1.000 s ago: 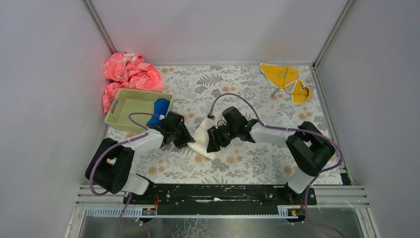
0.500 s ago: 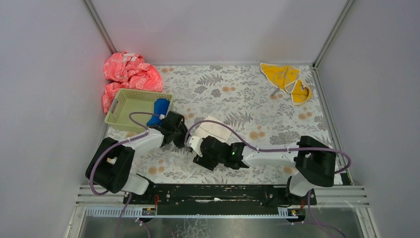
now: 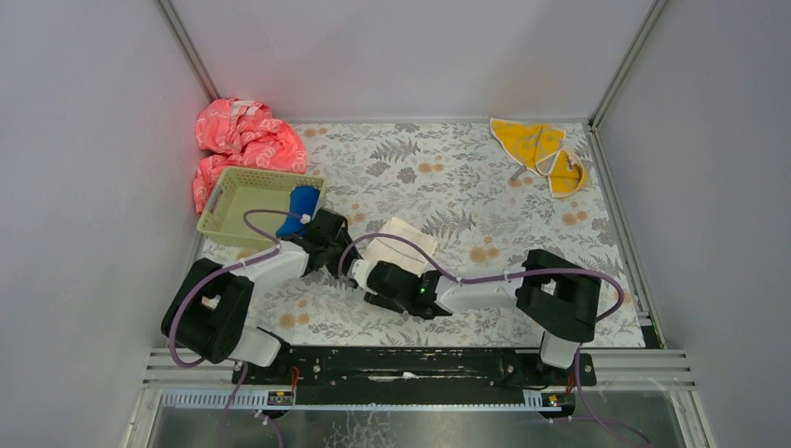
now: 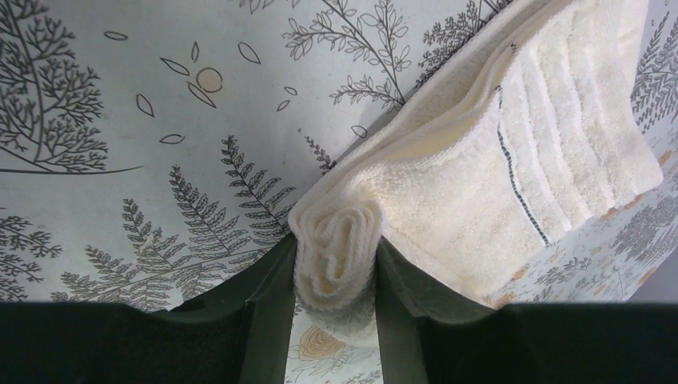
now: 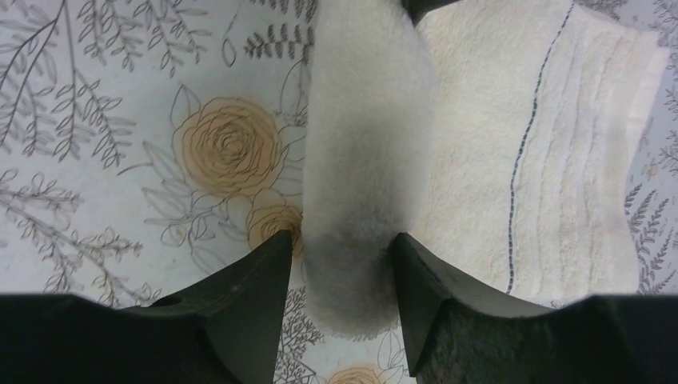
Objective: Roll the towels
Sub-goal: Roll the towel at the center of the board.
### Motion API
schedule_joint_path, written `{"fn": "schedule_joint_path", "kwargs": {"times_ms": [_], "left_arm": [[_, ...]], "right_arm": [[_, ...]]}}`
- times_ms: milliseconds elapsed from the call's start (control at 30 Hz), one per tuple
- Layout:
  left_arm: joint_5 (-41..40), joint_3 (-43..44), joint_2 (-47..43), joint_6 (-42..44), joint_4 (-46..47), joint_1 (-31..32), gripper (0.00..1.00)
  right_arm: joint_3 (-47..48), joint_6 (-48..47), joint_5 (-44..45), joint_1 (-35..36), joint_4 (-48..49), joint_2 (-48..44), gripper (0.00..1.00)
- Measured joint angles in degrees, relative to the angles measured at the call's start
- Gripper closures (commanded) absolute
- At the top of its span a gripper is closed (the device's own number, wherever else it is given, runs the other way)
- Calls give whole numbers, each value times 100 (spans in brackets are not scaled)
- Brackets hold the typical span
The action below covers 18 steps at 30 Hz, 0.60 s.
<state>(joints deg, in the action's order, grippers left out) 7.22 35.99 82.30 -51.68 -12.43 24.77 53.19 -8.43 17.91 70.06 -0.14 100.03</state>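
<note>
— The cream-white towel [image 3: 407, 239] is lying mid-table on the floral cover [image 3: 485, 187], and grey walls [image 3: 93, 140] are boxing us in. The yellow-orange towel [image 3: 541, 149] is lying in the far right corner and the blue towel [image 3: 302, 203] in the basket [image 3: 213, 201].
— We are clamping its rolled end with the left gripper [image 4: 336, 272] and closing the right gripper [image 5: 344, 264] on it. From above, our grippers are hiding that roll.
</note>
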Motion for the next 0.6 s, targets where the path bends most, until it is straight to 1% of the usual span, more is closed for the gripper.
{"fn": "schedule_joint_path", "kwargs": {"times_ms": [100,167,267,367,433,533,600], "left_arm": [[-92,50,0,50,-52,0,61],[-149,96,-2,83,-114,0,58],[-254,127,-90,122,-201,0,52],[-409,129,-466,127,-385,0,40],[-485,129,-671,127,-459,0,32],[-610,129,-1064,120,-608,0,25],[-669,129,-1290,114,-715,0,22]], "right_arm": [[203,-20,70,-9,-66,197,60],[262,-17,48,-35,-92,251,72],[260,59,-323,-203,-105,186,83],[232,367,-1368,-638,-72,33,89],[229,601,-2140,-968,-33,7,91],[229,999,-3340,-1484,46,39,92],[229,1296,-4076,-1746,136,133,92]]}}
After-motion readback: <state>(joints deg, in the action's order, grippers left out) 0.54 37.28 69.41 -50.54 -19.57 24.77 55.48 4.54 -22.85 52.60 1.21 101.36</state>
